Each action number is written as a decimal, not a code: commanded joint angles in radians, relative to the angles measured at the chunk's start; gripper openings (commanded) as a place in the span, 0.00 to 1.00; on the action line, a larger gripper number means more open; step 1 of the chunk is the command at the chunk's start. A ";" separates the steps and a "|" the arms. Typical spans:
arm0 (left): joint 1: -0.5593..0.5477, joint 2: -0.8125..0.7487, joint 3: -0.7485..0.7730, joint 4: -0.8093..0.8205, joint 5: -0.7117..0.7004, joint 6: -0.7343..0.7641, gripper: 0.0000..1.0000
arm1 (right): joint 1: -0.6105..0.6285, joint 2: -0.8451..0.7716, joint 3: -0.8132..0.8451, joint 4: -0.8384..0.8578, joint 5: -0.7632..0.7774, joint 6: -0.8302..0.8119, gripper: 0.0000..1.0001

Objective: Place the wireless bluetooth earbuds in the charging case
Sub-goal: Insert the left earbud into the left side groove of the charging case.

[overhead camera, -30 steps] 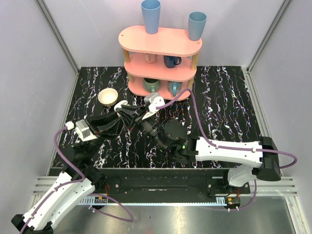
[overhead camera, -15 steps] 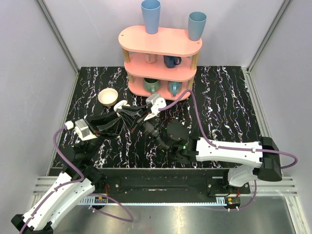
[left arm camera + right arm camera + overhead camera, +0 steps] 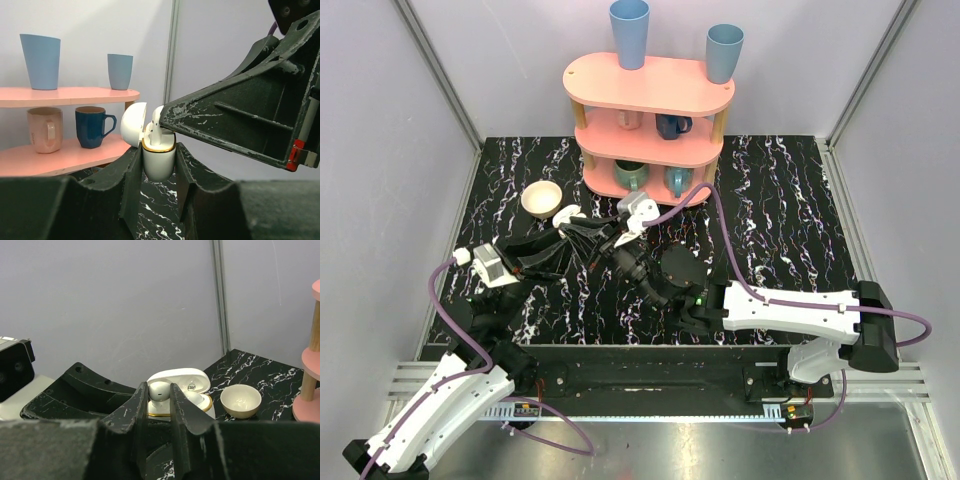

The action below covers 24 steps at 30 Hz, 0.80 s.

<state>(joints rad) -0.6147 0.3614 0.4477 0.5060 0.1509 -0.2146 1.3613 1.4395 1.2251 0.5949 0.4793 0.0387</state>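
Observation:
The white charging case (image 3: 159, 161), gold-rimmed, stands upright with my left gripper (image 3: 159, 167) shut on its body. Its lid (image 3: 133, 125) is swung open to the left. My right gripper (image 3: 159, 396) is shut on a white earbud (image 3: 160, 389), held right over the case's open top (image 3: 192, 405). From the left wrist, that earbud (image 3: 157, 123) sits at the rim under the right gripper's black finger (image 3: 235, 120). From above, the case (image 3: 566, 213) shows as a small white shape where the left gripper (image 3: 578, 229) and the right gripper (image 3: 604, 236) meet.
A cream bowl (image 3: 541, 198) stands just behind and left of the case, but right of it in the right wrist view (image 3: 241, 401). A pink three-tier shelf (image 3: 650, 88) with blue cups and mugs stands at the back. Grey walls close in the black marbled table (image 3: 780, 210).
Barely anything differs; the right wrist has shifted very slightly over the case. Both grips are the same as before.

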 commanded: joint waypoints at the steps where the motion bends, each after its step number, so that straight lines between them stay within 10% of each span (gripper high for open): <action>1: 0.000 -0.009 0.022 0.137 0.016 0.004 0.00 | 0.001 0.016 0.063 -0.118 0.074 -0.017 0.17; 24: 0.000 -0.018 0.029 0.117 0.007 0.024 0.00 | 0.001 0.006 0.082 -0.172 0.078 -0.033 0.23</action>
<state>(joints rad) -0.6144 0.3614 0.4477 0.5072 0.1566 -0.1921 1.3663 1.4567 1.3060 0.4618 0.5220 0.0315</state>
